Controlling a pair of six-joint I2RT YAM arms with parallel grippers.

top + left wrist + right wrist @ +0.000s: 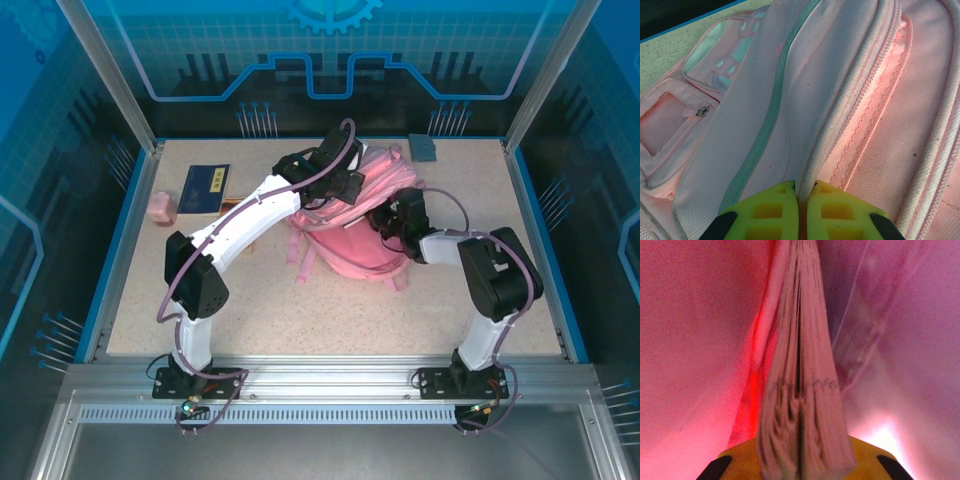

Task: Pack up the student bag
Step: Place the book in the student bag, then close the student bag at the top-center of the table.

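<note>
where the student bag [345, 250] lies mid-table, a book [802, 365] is being released edge-on by the right gripper [802, 455] inside its pink lining; farther back, its pale piped seam [832, 122] is pinched by the closed left gripper [803, 189].

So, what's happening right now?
Left gripper shut on bag rim. Right gripper inside bag, letting go of book. Blue notebook, pink block lie aside, left.

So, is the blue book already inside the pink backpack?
No, the blue book lies flat on the table, left of the backpack.
</note>
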